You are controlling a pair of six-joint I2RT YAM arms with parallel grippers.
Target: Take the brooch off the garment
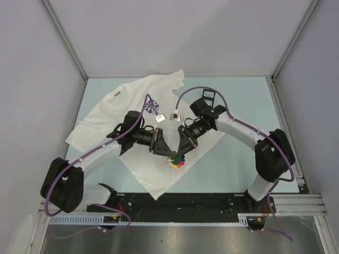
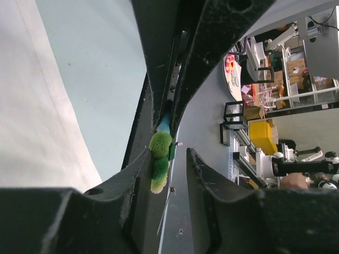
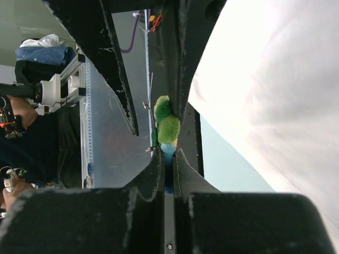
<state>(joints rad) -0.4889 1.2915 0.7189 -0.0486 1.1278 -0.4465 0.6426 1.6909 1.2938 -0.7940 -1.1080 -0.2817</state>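
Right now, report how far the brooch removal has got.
Done: both grippers are at the brooch, in the air above the T-shirt. In hand: the right gripper is shut on its blue end; the left gripper straddles the green tuft, jaws apart. Remaining: nothing on the garment; the pin is already out of the cloth.

On table [image 1: 233, 100], garment [image 1: 114, 119] left-ctr, brooch [image 1: 175, 160] in air above it btwn L fingers [image 1: 160, 145] & R fingers [image 1: 184, 144].
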